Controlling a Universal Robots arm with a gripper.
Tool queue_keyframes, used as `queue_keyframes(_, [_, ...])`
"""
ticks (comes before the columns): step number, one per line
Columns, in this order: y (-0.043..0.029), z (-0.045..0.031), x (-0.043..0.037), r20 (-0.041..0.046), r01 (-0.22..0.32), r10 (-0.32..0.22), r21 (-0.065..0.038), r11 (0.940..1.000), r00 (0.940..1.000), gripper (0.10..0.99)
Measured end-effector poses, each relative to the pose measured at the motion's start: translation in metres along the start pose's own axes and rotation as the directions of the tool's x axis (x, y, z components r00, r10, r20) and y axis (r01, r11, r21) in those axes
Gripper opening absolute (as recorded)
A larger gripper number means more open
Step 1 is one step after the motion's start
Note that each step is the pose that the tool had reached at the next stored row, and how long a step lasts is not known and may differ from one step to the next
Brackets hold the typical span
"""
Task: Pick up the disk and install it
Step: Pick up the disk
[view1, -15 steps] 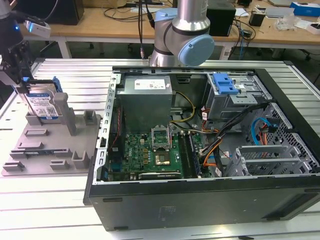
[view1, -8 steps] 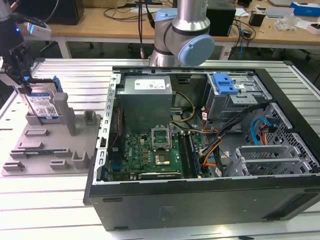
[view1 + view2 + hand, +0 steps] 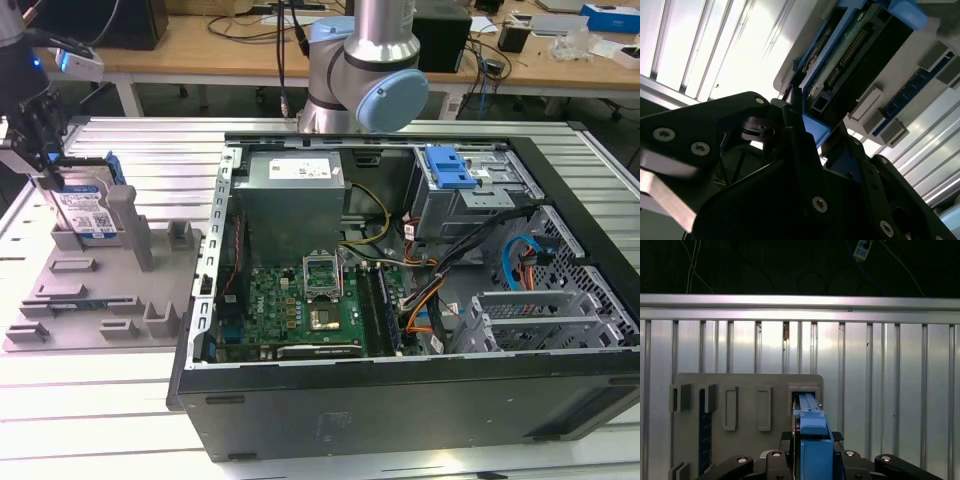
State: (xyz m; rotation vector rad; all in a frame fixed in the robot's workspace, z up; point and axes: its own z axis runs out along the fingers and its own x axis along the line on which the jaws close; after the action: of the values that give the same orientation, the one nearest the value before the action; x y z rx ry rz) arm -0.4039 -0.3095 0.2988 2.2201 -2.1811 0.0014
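At the exterior view's left, the disk (image 3: 85, 213) stood on edge in a slot of the grey holder (image 3: 110, 300) on the table (image 3: 60, 400), probably so its top rail could be reached. The gripper (image 3: 48, 172) sat over it, jaws narrow and clamped on that blue rail. The print on its blue-and-white label was unreadable. Rightward, the open computer case (image 3: 400, 420) lay on its side, exposing the blue-latched bay (image 3: 447, 168).
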Motion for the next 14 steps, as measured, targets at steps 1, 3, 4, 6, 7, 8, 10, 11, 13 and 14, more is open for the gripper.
queue_keyframes(1, [0.0,0.0,0.0,0.0,0.0,0.0,0.0,1.0,1.0,0.408])
queue_keyframes(3, [0.0,0.0,0.0,-0.0001,0.0,0.0,0.0,1.0,1.0,0.392])
queue_keyframes(4, [0.0,0.0,0.0,-0.0001,0.0,0.0,0.0,1.0,1.0,0.365])
queue_keyframes(6, [0.0,0.0001,0.0,0.0,0.0,0.0,0.0,1.0,1.0,0.365])
queue_keyframes(7, [0.0,0.0,0.0,0.0,0.0,0.0,0.0,1.0,1.0,0.365])
queue_keyframes(8, [0.0,0.0001,0.0,0.0,0.0,0.0,0.0,1.0,1.0,0.365])
queue_keyframes(10, [0.0,0.0001,0.0,0.0,0.0,0.0,0.0,1.0,1.0,0.365])
queue_keyframes(11, [0.0,0.0001,0.0,0.0,0.0,0.0,0.0,1.0,1.0,0.365])
queue_keyframes(13, [0.0,0.0001,0.0,0.0,0.0,0.0,0.0,1.0,1.0,0.365])
queue_keyframes(14, [0.0,0.0002,0.0,0.0001,0.0,0.0,0.0,1.0,1.0,0.365])
